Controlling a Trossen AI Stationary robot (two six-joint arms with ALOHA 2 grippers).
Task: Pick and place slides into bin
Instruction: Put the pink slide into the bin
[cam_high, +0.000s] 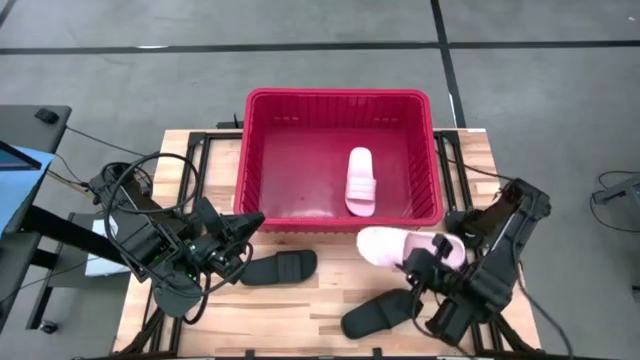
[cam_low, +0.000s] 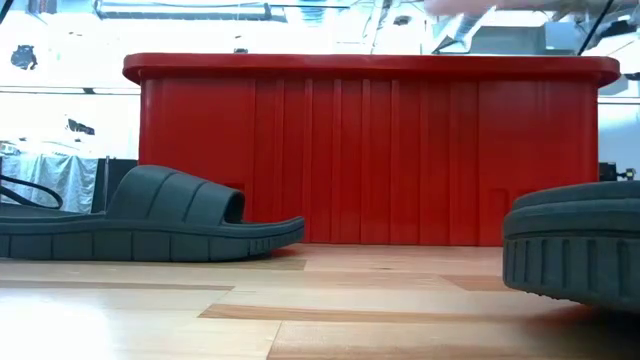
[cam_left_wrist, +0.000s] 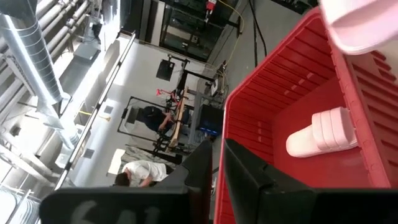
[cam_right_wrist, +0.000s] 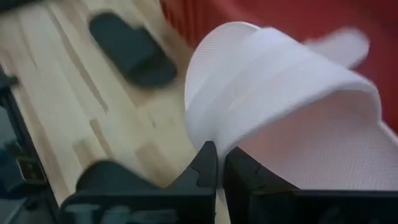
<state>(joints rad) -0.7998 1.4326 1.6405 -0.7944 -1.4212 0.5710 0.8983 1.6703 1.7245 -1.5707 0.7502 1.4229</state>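
The red bin (cam_high: 340, 105) stands at the table's far middle, with one pale pink slide (cam_high: 360, 180) lying on its floor. My right gripper (cam_high: 425, 268) is shut on the second pink slide (cam_high: 400, 245), just in front of the bin's near wall. Two black slides lie sole-down on the wood: one at near left (cam_high: 280, 268), one at near middle (cam_high: 378, 315). My left gripper (cam_high: 252, 226) is shut and empty beside the bin's near left corner. Its wrist view shows the bin (cam_left_wrist: 273, 93) and both pink slides. My right gripper pinches the pink slide between its two fingers at a side edge by the wide strap (cam_right_wrist: 208, 130). The fingers come from the table's near right, slanting toward the bin. The slide is lifted clear of the table, its strap right at the gripper's fingers.
The bin's thick near rim (cam_low: 370, 68) stands well above the table, right behind the held slide. The near black slide (cam_low: 570, 245) lies close under my right arm. The other black slide (cam_low: 160, 220) lies in front of my left gripper. Bare wood lies between them.
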